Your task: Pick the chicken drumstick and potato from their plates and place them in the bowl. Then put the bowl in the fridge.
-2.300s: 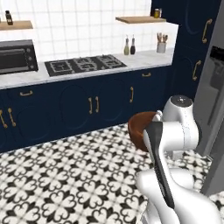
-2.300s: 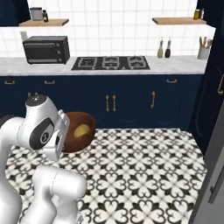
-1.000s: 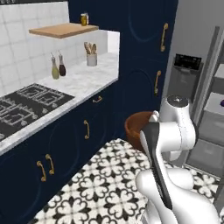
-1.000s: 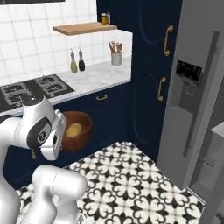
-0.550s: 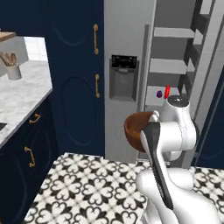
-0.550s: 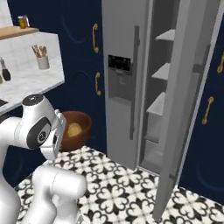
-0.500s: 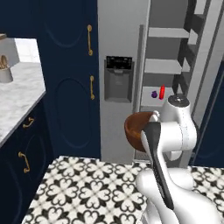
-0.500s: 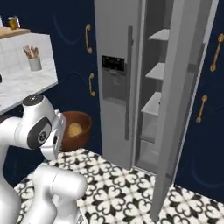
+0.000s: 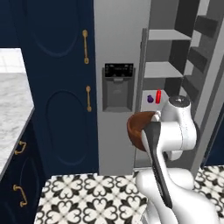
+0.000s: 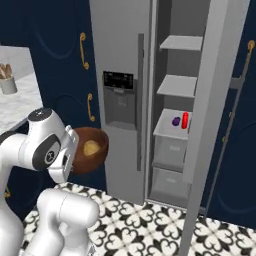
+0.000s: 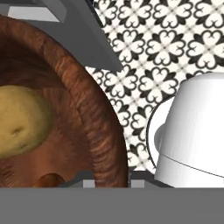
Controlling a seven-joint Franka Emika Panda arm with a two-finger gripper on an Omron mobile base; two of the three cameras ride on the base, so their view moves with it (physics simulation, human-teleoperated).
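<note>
With the fridge door standing open: the arm is carrying the loaded bowl point(image 10: 90, 149) in front of it, above the patterned floor point(image 10: 150, 225).

Bowl: it is riding beside the arm's upper joint, rim point(image 11: 94, 131) turned toward the fridge point(image 10: 125, 60), well short of the shelves.

Potato: it is sitting inside the bowl point(image 10: 90, 147), plain in the hand view point(image 11: 19, 120).

Drumstick: an orange-brown patch point(image 11: 48, 180) is showing low in the bowl; judged to be the drumstick, though too little is visible to be sure.

Hand: the hand point(image 11: 113, 181) is clamping the bowl's rim, closed tight on the thick wooden wall.

Fridge: the right compartment is gaping, grey shelves point(image 10: 177, 85) are showing, and one shelf is holding a red item point(image 10: 185, 119) and a small purple one point(image 10: 176, 121).

Done: both foods appear to be loaded, and the bowl is lifted.

Left: the bowl is not yet on a shelf; setting it inside and releasing it is what remains.
</note>
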